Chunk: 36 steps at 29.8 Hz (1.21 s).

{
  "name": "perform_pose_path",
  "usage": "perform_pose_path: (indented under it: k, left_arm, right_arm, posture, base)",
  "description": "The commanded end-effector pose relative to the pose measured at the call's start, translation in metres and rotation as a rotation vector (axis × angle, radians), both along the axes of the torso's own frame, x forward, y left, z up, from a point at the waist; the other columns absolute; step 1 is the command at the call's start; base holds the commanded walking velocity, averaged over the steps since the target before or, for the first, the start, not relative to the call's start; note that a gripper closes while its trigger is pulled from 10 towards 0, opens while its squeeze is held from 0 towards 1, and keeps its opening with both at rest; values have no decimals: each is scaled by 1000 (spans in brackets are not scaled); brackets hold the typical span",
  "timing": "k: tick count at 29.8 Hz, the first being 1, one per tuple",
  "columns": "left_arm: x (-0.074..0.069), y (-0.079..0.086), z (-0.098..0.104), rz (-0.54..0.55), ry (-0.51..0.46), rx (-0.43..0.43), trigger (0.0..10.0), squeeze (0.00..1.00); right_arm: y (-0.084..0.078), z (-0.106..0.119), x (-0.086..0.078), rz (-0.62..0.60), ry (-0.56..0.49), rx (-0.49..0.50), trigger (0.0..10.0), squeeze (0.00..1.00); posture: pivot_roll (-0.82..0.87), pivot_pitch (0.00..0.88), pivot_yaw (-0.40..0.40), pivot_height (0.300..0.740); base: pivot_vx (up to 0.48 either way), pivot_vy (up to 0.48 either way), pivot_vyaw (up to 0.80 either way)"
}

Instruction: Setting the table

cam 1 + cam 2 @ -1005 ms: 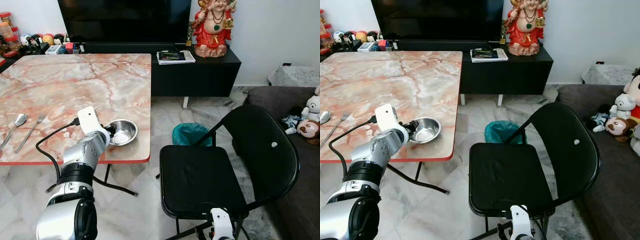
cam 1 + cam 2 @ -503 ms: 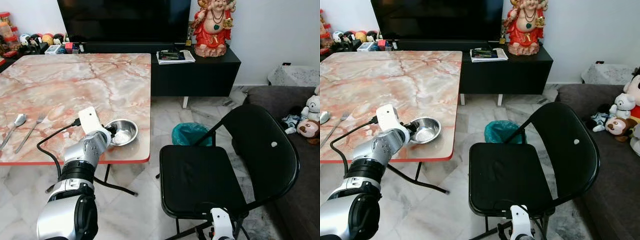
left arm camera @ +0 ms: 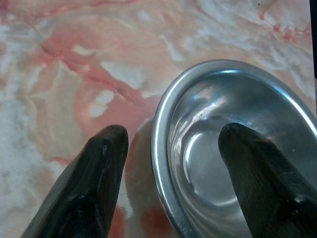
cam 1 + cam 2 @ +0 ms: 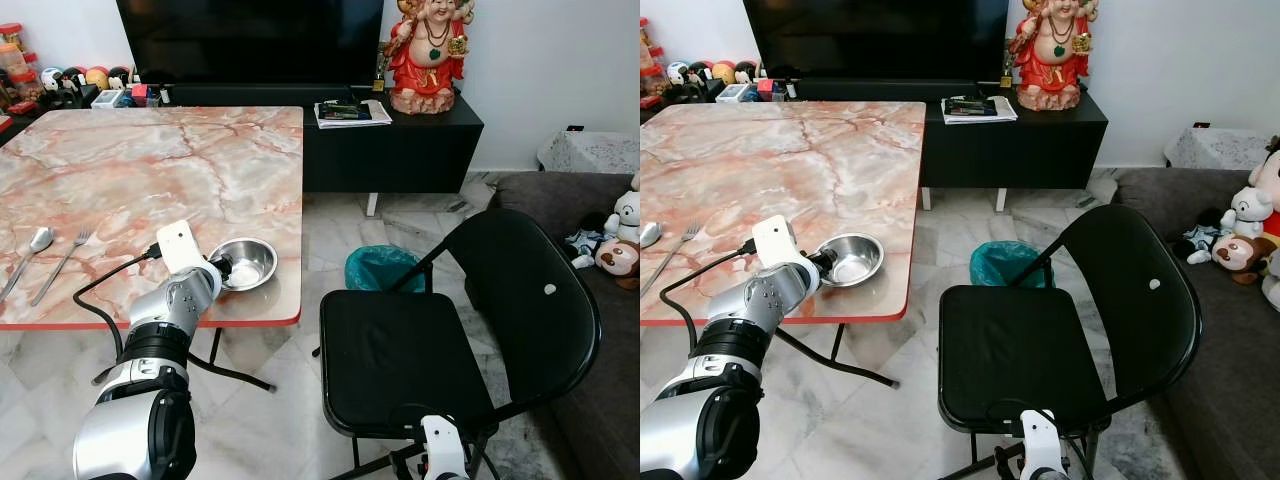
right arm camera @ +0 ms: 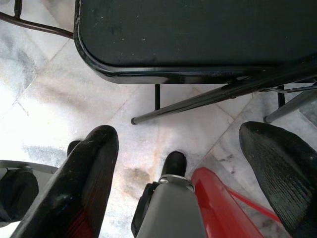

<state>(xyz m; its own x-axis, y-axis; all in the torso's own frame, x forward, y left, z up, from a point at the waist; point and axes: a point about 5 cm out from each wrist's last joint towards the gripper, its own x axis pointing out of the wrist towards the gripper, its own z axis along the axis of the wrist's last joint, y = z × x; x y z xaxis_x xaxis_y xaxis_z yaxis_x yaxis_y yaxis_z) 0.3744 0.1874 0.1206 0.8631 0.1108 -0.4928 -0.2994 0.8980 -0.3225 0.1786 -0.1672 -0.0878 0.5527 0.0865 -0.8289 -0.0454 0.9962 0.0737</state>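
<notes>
A steel bowl sits near the front right corner of the pink marble table. My left gripper is open and straddles the bowl's near rim. One finger rests over the tabletop outside the bowl, and the other finger is inside it. In the eye views this gripper is at the bowl's left side. A spoon and a fork lie side by side at the table's left front. My right gripper hangs open low above the floor beside the chair.
A black folding chair stands right of the table, with a teal bin behind it. A black TV console with a red statue runs along the wall. A grey sofa with plush toys is at the far right.
My left wrist has sunk slightly toward the table's front edge. The bowl, spoon and fork have stayed in place.
</notes>
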Motion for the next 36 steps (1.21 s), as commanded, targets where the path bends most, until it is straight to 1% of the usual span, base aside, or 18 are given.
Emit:
perform_pose_path:
  k: [1,4,5,6,7,8,9,10,11,23,36]
  left_arm:
    - [0,-3,-2,4,14,-23,10000,0]
    - [0,-5,-4,5,18,-26,10000,0]
    - [0,-6,-5,5,20,-27,9490,0]
    - [0,-6,-6,5,21,-29,8118,0]
    - [-1,-6,-7,6,24,-34,3922,0]
    - [-1,-6,-7,8,26,-37,3922,0]
    - [-1,-6,-8,9,28,-40,2039,0]
    - [-1,-6,-8,10,29,-41,2039,0]
    - [-2,-6,-9,12,31,-45,39,0]
    - [-3,-5,-12,29,34,-47,0,0]
    - [-4,2,-12,75,18,-27,0,0]
  right_arm:
    - [0,2,5,-13,-15,4,10000,0]
    - [0,2,4,-15,-15,3,10000,0]
    - [0,2,4,-15,-15,3,10000,0]
    - [0,2,4,-15,-14,3,10000,0]
    - [0,2,4,-15,-15,3,10000,0]
    - [0,2,4,-15,-15,3,10000,0]
    - [0,2,4,-15,-14,3,10000,0]
    - [0,2,4,-15,-14,3,10000,0]
    - [0,2,4,-15,-14,3,10000,0]
    - [0,1,3,-14,-13,1,10000,0]
    - [1,1,2,-10,-11,0,10000,0]
  posture:
    - [34,0,7,740]
    - [28,0,11,740]
    - [29,0,10,740]
    - [27,0,11,740]
    - [27,0,11,740]
    - [27,0,11,740]
    - [26,0,12,740]
    - [26,0,12,740]
    - [25,0,13,740]
    - [23,0,14,740]
    - [24,0,13,740]
  base:
    - [0,0,0]
    - [0,0,0]
    - [0,0,0]
    - [0,0,0]
    - [0,0,0]
    - [0,0,0]
    - [0,0,0]
    - [0,0,0]
    - [0,0,0]
    - [0,0,0]
    - [0,0,0]
